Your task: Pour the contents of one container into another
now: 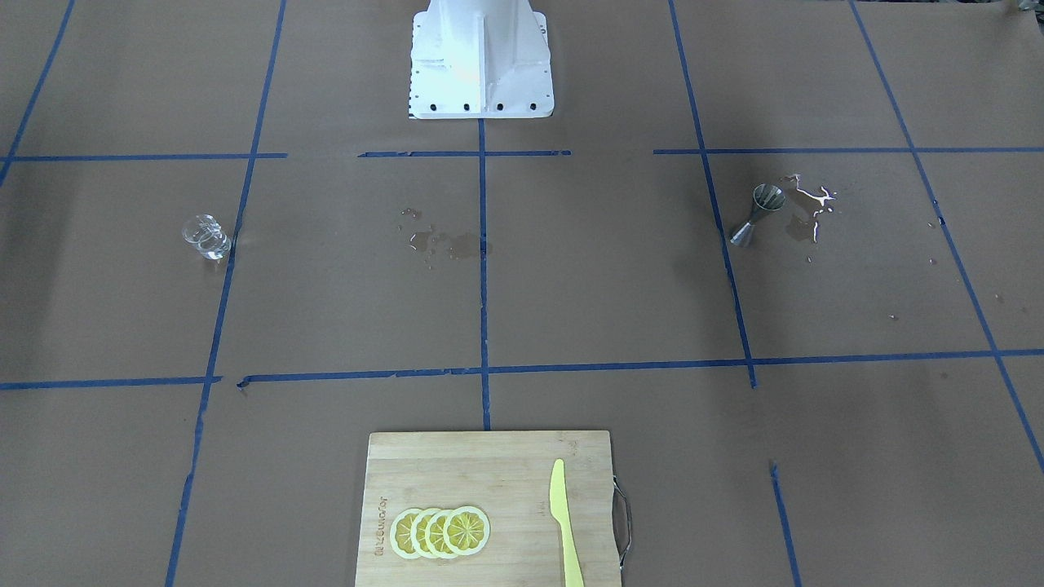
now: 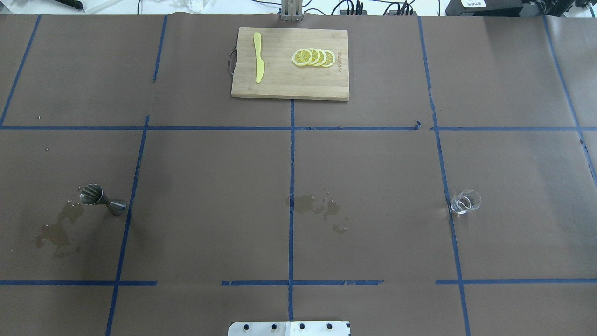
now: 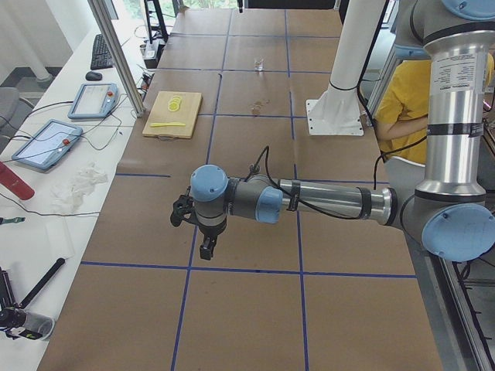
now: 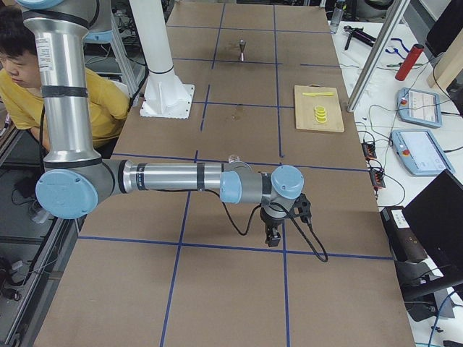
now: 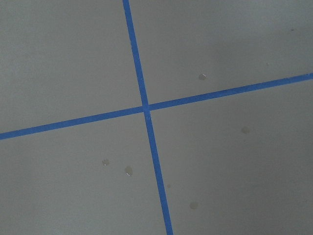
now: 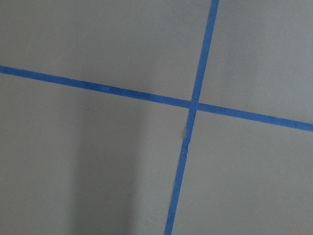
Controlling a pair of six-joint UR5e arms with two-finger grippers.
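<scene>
The jaws of the left arm point(image 3: 309, 202) hang downward over the brown paper of the counter point(image 2: 210, 186), but they show only from the side, so I cannot tell whether they are apart or together. The same holds for the jaws of the right arm point(image 4: 173, 177), which also point down over bare paper. Each wrist camera sees only paper and a crossing of blue tape lines point(image 5: 145, 107), with a few small droplets point(image 5: 128, 170) under the left one. Both arms reach out low toward opposite ends of the counter, well apart from the task's things. The glass cup point(image 2: 465, 202) stands on the robot's right half, just beside a tape line. The jigger point(image 2: 100, 198) stands upright on the left half, its base close to another tape line and a wet puddle point(image 1: 811, 208) just beside it. A second wet patch point(image 2: 317, 206) lies between them at the middle line. At the counter's far edge is a cutting board point(image 2: 280, 84) carrying lemon slices point(image 2: 313, 57) and a yellow knife point(image 2: 258, 63). A person in a yellow shirt point(image 3: 406, 100) sits behind the robot.
</scene>
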